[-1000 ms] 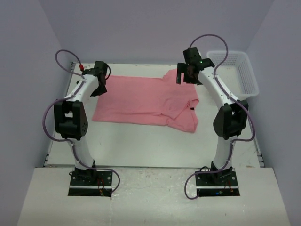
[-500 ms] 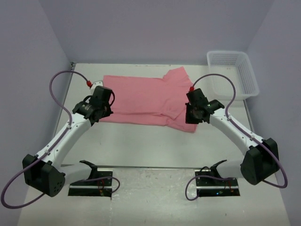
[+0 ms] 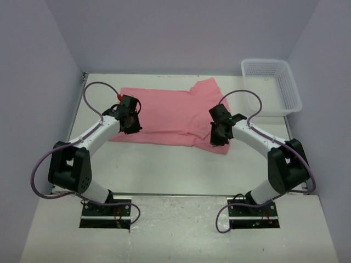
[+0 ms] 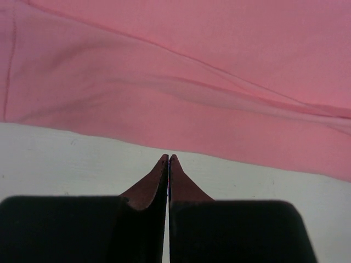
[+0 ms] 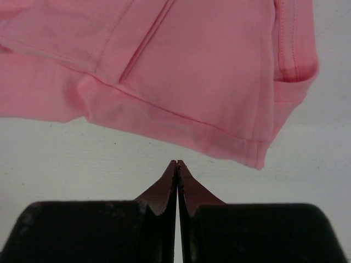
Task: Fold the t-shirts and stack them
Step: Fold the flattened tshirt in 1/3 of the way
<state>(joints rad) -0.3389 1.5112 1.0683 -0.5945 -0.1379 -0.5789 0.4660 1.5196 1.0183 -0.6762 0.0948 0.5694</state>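
Left claw and right claw moved down to t-shirt near hem | you've got both pinched closed, empty | tips over bare desk

– What is different about the left gripper?
– Its jaws, spread a second ago, now press together with nothing between them. It no longer hangs over the far corner of the shirt. It sits low at the near hem, and the cloth begins just ahead of its tips.
– And the right gripper?
– It is likewise closed and empty now. It is off the far sleeve, and the near sleeve's edge lies just ahead of its tips.
– The arms?
– The left elbow and right elbow, sprawled low and wide half a second ago, are drawn in and up.
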